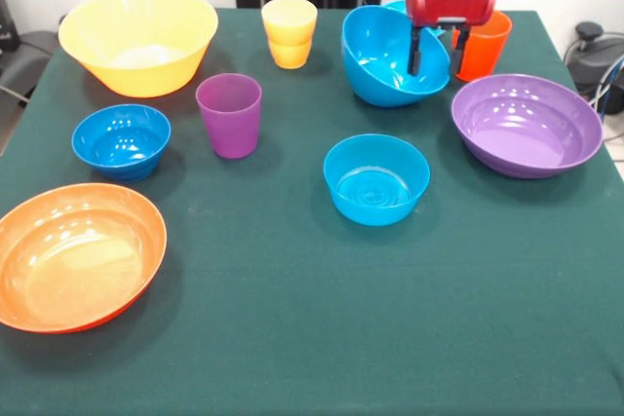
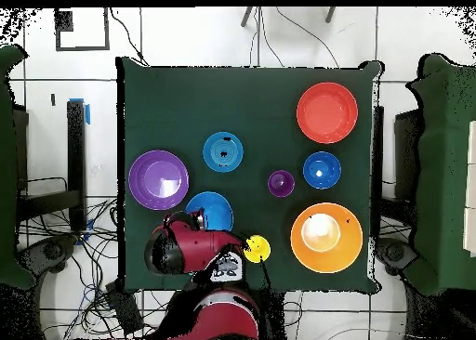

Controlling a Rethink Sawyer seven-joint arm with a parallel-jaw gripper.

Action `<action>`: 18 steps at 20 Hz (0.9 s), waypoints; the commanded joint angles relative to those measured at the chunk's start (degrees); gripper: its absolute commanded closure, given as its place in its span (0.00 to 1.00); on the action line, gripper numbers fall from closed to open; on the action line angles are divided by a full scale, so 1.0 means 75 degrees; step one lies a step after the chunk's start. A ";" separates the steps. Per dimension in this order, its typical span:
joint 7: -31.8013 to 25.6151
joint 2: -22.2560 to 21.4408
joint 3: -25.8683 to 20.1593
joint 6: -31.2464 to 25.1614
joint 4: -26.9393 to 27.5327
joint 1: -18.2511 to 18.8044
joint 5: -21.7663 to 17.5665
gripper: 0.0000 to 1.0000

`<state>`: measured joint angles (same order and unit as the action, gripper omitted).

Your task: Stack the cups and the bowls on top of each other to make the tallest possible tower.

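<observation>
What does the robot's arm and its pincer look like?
The arm is chunky and rounded, with shiny red shells and black joints. In the front view its wrist is a black cylinder ending in a red block. Below that hangs the pincer, with two thin, straight black fingers. No cables or markings can be made out on it.
</observation>
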<state>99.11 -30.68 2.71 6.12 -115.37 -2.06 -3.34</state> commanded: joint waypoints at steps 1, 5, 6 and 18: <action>0.1191 0.0381 -0.0277 0.0108 0.0499 -0.0084 0.0113 0.00; 0.1147 0.0065 -0.0378 -0.0158 0.0331 0.0073 0.0009 0.00; 0.1118 -0.0036 -0.0415 -0.0246 0.0280 0.0132 -0.0024 0.00; 0.0910 -0.1105 -0.0981 -0.1169 -0.0253 0.0711 -0.0131 0.00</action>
<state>99.59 -35.39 2.13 6.32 -115.37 1.71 -3.36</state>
